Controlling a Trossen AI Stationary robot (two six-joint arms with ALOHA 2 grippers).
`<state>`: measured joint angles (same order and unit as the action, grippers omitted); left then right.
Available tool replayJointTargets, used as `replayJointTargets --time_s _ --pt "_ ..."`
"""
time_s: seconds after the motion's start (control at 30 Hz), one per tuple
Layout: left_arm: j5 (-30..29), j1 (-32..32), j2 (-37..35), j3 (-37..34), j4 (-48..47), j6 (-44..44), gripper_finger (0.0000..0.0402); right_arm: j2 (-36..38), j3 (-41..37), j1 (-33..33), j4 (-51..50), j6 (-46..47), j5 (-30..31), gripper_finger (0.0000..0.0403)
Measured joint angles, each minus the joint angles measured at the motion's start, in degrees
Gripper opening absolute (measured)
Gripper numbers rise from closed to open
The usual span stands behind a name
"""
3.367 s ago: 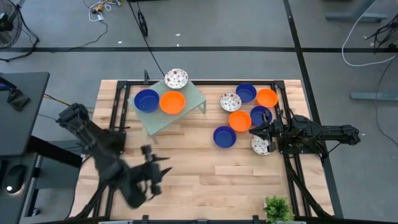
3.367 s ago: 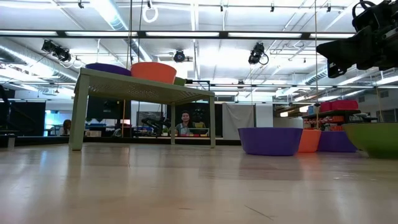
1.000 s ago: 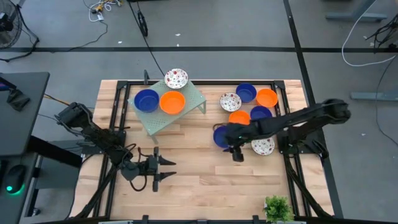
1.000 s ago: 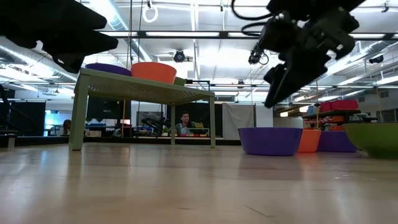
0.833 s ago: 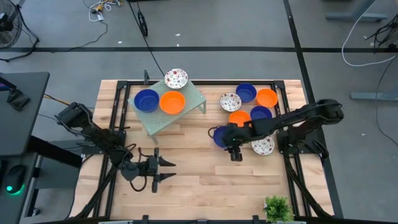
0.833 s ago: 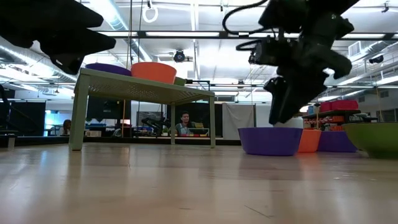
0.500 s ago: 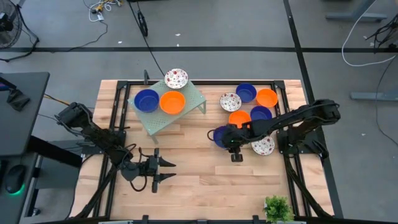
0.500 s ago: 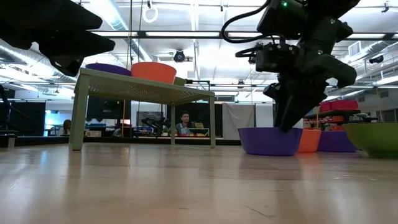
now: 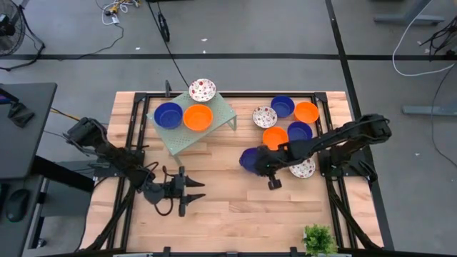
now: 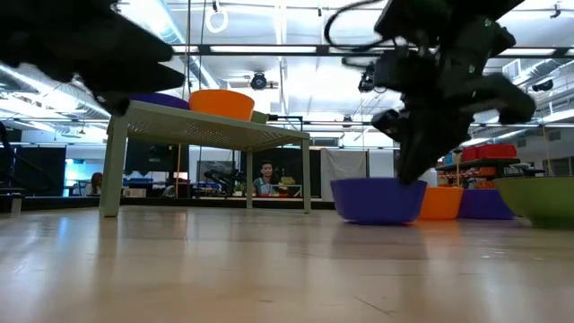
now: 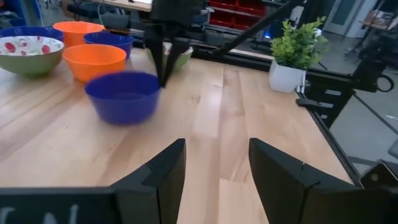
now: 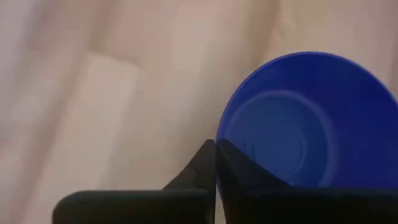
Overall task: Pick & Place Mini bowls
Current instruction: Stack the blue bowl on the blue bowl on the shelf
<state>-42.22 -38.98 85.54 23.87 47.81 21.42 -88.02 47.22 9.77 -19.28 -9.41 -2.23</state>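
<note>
The right gripper [image 9: 260,163] is down at a blue bowl [image 9: 250,160] on the table [image 9: 228,207], right of centre, and the right wrist view shows its two fingers pinched together on that bowl's rim; in the low view the bowl looks raised just off the wood, its near side lifted. The left gripper [image 9: 191,194] hangs low over the table's front-left part with its fingers spread apart, nothing between them. At the rear-left stands the pale green rack [image 9: 196,125], carrying a second blue bowl [image 9: 168,115] and an orange bowl [image 9: 198,117] side by side, a speckled white bowl [image 9: 202,90] at its back edge. Towards the table's rear-right corner sit the rest, close together: a speckled bowl by the cluster [image 9: 264,116], blue [image 9: 282,106], orange at the corner [image 9: 306,112], another orange [image 9: 274,138], another blue [image 9: 299,131], and a speckled one [image 9: 303,168] near the right edge, partly under the right arm. A small potted plant [image 9: 318,238] sits at the front-right corner
</note>
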Motion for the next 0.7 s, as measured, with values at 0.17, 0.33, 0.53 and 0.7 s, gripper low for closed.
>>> replayJointTargets --time_s 0.17,0.33,0.53,0.7 --pt "9.42 5.74 0.02 4.96 -2.32 -8.46 0.0181 0.04 0.0 2.89 10.51 -2.56 -6.12 0.0003" --pt "20.98 12.16 0.01 11.69 -14.39 -12.06 0.0181 0.04 0.0 3.83 19.59 -6.01 -9.23 0.0002" --pt "26.36 15.44 0.02 14.99 -19.75 -16.04 0.0202 0.06 0.0 3.83 22.41 -9.08 -9.32 0.0002" --pt "26.46 15.94 0.14 15.05 -20.8 -16.95 0.0235 -0.46 0.0 3.83 24.17 -10.94 -9.3 0.0002"
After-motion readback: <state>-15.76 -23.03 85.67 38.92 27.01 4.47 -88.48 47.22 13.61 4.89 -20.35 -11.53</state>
